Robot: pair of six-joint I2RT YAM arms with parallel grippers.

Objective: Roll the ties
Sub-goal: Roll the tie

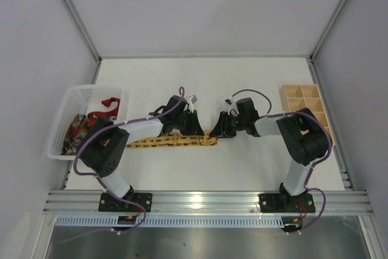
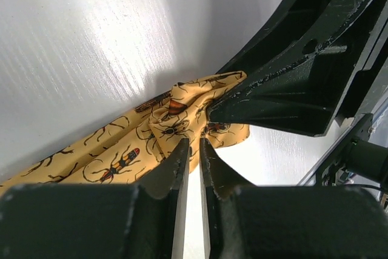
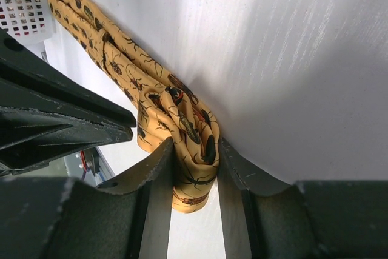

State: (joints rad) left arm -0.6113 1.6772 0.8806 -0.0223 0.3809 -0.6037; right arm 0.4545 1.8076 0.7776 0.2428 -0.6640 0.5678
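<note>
Yellow-gold tie (image 3: 191, 144) end between right fingers (image 3: 154, 180), just beyond left fingers (image 2: 176, 168)

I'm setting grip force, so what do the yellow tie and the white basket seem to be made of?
Yellow tie: woven fabric, perhaps silk, with a slight sheen; it bunches and folds softly. White basket: probably moulded plastic with a matte finish; its walls are a regular grid of holes.

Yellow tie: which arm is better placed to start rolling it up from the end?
Right. The right hand pinches the yellow tie by its bunched end, between its fingers. The left hand sits by that end, fingers nearly together, nothing between them.
</note>
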